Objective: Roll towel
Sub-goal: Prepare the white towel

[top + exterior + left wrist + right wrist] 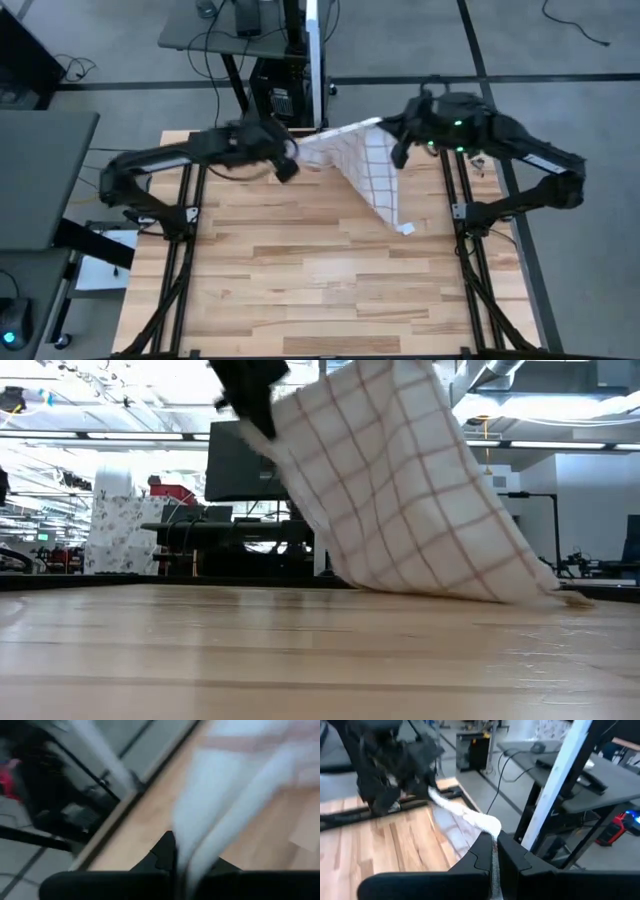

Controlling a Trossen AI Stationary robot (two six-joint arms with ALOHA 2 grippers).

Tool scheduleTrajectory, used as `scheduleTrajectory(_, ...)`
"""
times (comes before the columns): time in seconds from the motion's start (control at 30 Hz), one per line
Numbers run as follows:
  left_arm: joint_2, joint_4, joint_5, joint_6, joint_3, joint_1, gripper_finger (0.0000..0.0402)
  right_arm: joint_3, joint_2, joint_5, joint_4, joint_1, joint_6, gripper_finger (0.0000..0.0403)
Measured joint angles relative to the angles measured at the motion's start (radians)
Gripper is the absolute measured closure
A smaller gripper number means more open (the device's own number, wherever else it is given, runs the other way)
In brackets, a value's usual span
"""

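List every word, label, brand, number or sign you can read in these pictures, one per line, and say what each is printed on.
None can be read.
The towel, held up between the left gripper and the right gripper, shows only a grid of red-brown lines; its corner tag is too small to show any print.
The room's boxes and equipment behind the table are too blurred to read.

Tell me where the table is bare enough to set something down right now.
The near half of the table is bare wood, between the two arm frames. The far edge is crowded: the left gripper and right gripper hold the towel stretched there, its tagged corner trailing down on the right.
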Motion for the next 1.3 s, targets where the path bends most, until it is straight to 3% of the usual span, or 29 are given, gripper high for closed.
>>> scheduleTrajectory(0.2, -0.075, -0.039, 0.123, -0.005, 0.11, 0.042, 0.0402, 0.021, -0.031, -0.009, 0.003, -0.009, 0.022, 0.0403)
scheduleTrajectory(0.57, -0.063, -0.268, 0.137, 0.055, 0.216, 0.037, 0.0402, 0.044, -0.027, -0.066, 0.016, -0.003, 0.066, 0.0403)
scheduleTrajectory(0.73, -0.065, -0.288, 0.262, 0.039, 0.33, 0.026, 0.0402, 0.08, -0.033, -0.155, 0.133, 0.004, 0.106, 0.0403)
scheduleTrajectory(1.03, -0.065, -0.302, 0.245, 0.085, 0.472, 0.019, 0.0402, 0.106, -0.027, -0.161, 0.134, 0.012, 0.144, 0.0403)
scheduleTrajectory(1.3, -0.065, -0.406, 0.245, 0.065, 0.512, 0.018, 0.0402, 0.106, 0.002, -0.162, 0.095, 0.087, 0.185, 0.0403)
